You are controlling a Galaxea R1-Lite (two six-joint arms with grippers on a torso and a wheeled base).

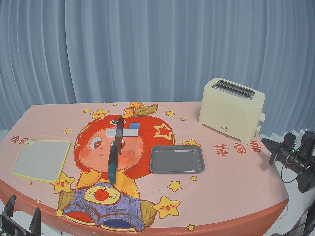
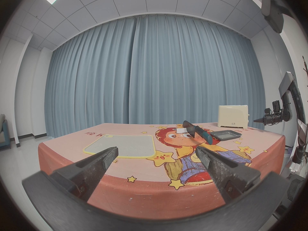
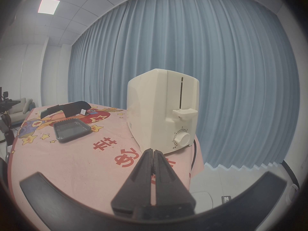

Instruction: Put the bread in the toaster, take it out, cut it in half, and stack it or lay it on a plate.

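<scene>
The toaster [image 1: 231, 110] stands at the far right of the table [image 1: 229, 187], its long axis slanting so that the lever [image 3: 184, 113] end faces the right pincer [image 3: 153, 153]. That pincer hovers off the edge with its fingers pressed together, probably placed to work the lever. The lever sits low, so the bread is likely down inside, though I cannot see it. The left pincer [image 2: 156, 151] hangs spread wide by the cutting board [image 1: 42, 159]. The knife [image 1: 114, 151] points away from the robot, beside the plate [image 1: 177, 159].
</scene>
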